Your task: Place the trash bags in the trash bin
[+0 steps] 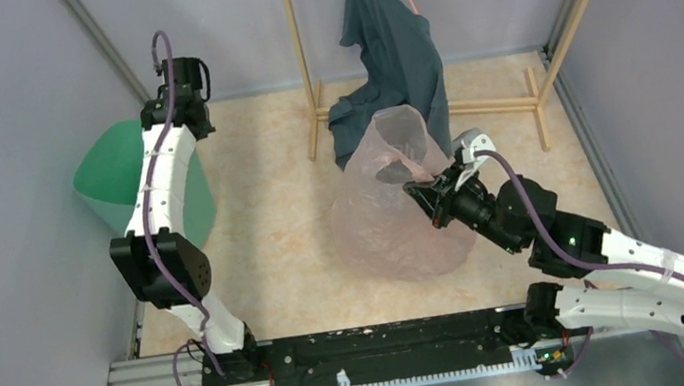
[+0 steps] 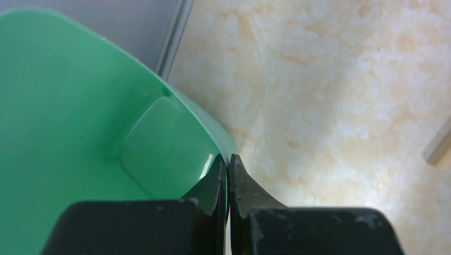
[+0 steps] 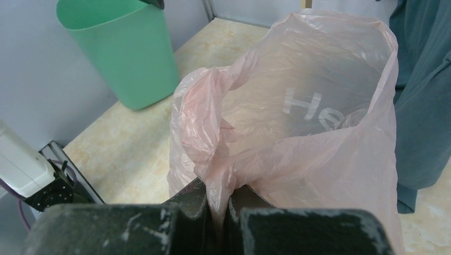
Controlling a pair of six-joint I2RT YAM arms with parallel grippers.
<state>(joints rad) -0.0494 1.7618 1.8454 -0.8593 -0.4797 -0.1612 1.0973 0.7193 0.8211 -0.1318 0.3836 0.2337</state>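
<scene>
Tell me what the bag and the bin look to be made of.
The trash bag is likely thin plastic film: pale pink, translucent, slightly glossy. It wrinkles softly and lets light through. The trash bin is probably rigid moulded plastic: mint green and smooth with a soft sheen. A highlight glints on its inner wall.

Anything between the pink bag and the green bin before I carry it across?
Nothing on the table between trash bag and trash bin. The left gripper pinches the rim, its arm over the bin.

The trash bag is pale pink, the trash bin mint-green, the garment teal-grey.
</scene>
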